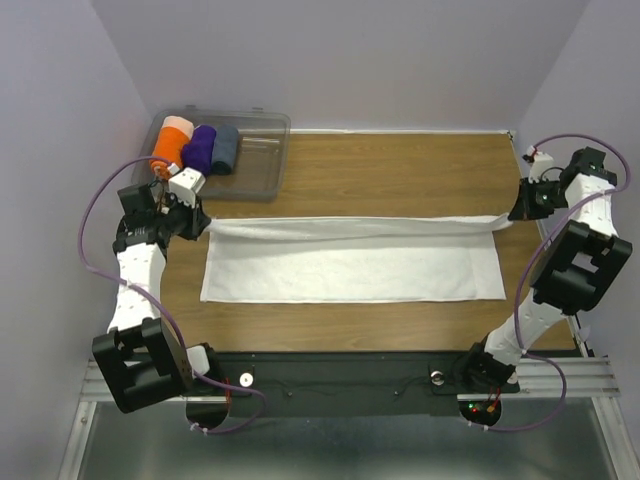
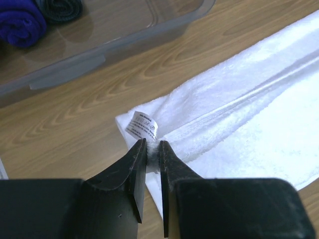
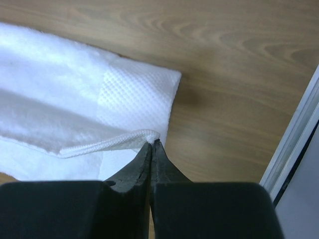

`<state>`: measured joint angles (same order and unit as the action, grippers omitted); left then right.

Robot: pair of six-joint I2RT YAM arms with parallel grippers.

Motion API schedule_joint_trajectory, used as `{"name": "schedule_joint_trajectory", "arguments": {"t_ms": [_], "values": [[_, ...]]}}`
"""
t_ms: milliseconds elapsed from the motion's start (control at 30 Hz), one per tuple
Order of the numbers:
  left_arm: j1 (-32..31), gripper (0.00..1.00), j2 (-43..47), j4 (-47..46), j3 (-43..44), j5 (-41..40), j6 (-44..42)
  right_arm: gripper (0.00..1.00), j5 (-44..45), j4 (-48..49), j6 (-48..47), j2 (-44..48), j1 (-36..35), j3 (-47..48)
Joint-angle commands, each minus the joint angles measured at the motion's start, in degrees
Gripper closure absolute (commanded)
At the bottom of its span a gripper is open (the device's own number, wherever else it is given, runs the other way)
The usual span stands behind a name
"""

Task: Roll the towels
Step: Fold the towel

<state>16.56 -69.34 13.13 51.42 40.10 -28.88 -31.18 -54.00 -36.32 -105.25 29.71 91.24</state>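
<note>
The white towel lies lengthwise across the middle of the desk, and its far long edge is raised into a narrow fold strung between the two arms. The left pincer is nearly closed on the towel's far left corner, just below the care label, with a wad of terry between its jaws. The right pincer is fully closed on the far right corner, yet it bites only the very tip of the hem.

That thin right-hand hold looks like the weak spot. If the arms pull apart or speed up, the hem tip can slide out and the fold drops at the right of the frame. Uneven travel of the two arms would likely skew the fold, and a crooked fold would roll into a cone rather than a neat cylinder. Too much slack would let the middle sag and crease.

The left arm also works close to the clear bin of coloured rolls at the upper left of the frame, so a wide swing could knock it.
</note>
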Motion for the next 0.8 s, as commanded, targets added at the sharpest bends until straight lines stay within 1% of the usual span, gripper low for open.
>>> {"name": "schedule_joint_trajectory", "arguments": {"t_ms": [0, 133, 167, 233, 267, 400, 600, 767], "values": [[2.1, 1.0, 2.8, 6.2, 0.3, 1.3, -6.6, 0.99, 2.6, -1.4, -6.7, 3.6, 1.9, -3.8], [2.1, 1.0, 3.3, 12.1, -1.1, 1.7, -14.6, 0.99, 3.4, -1.4, -9.6, 5.2, 2.1, -8.5], [2.1, 1.0, 3.3, 13.3, -1.9, 1.8, -18.4, 0.99, 3.6, -1.3, -10.1, 5.7, 2.1, -10.0], [2.2, 1.0, 3.1, 15.8, -2.8, 1.0, -21.1, 0.99, 3.8, -1.2, -11.8, 5.8, 2.1, -11.3], [2.2, 1.0, 3.0, 16.6, -3.7, 0.0, -24.4, 1.0, 4.1, -1.2, -12.7, 5.8, 2.1, -12.6], [2.1, 1.0, 2.7, 18.0, -6.8, -2.6, -30.2, 0.99, 4.7, -1.1, -14.6, 5.7, 2.1, -14.6], [2.2, 1.0, 1.4, 15.7, -11.1, -5.8, -34.6, 0.99, 5.2, -0.8, -15.7, 5.0, 2.1, -17.4], [2.1, 1.0, 0.0, 12.5, -12.5, -7.4, -33.1, 0.99, 5.0, 0.6, -13.8, 2.9, 2.1, -17.2]]}}
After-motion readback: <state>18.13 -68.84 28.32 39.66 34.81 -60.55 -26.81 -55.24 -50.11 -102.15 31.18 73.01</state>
